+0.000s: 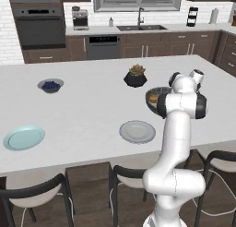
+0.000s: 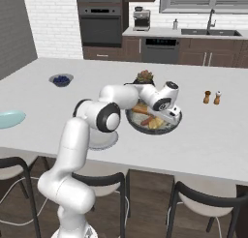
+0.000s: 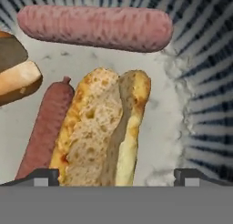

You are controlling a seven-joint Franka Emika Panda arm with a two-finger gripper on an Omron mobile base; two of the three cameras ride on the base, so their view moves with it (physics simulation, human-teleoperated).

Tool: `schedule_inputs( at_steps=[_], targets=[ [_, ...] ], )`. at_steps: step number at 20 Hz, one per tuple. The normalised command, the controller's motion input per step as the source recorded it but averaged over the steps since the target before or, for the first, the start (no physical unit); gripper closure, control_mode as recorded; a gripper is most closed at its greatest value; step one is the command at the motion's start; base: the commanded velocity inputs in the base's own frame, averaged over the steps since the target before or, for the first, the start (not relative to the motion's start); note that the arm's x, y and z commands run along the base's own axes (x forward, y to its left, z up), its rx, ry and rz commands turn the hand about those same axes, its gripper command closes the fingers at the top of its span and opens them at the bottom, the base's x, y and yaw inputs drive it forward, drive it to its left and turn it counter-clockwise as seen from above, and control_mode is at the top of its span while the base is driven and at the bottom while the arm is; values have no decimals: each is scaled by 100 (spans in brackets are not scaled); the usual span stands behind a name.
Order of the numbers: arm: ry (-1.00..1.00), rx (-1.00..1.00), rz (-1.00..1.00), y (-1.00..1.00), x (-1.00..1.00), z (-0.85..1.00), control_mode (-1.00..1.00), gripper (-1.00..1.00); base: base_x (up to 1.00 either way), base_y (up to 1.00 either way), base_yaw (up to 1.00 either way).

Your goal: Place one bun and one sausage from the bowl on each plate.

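Here the two-finger pincer (image 3: 116, 176) stands wide open, gripping nothing, its dark tips on either side of a split golden-tan bun (image 3: 102, 132) that lies in the wide, shallow dark grey bowl (image 3: 205, 82). Just beside that bun lies a reddish-pink sausage (image 3: 45, 127); a second sausage (image 3: 95, 27) lies crosswise beyond them, and part of another bun (image 3: 16, 79) shows at the edge. The bowl sits on the white island counter (image 1: 87, 110). Near it is the light grey rimmed plate (image 1: 137, 131); the pale teal plate (image 1: 24, 137) lies well apart, far to the left.
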Motion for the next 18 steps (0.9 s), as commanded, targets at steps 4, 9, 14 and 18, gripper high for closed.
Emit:
schedule_inputs(
  at_steps=[4,9,14,18],
  targets=[
    [-14,-2,2,23,10,-8,-100,-100,0,0,0],
    [0,0,5,72,16,-19,-100,-100,0,0,0],
    [9,0,2,66,39,-20,-100,-100,0,0,0],
    [6,0,0,9,29,-48,-100,-100,0,0,0]
  ],
)
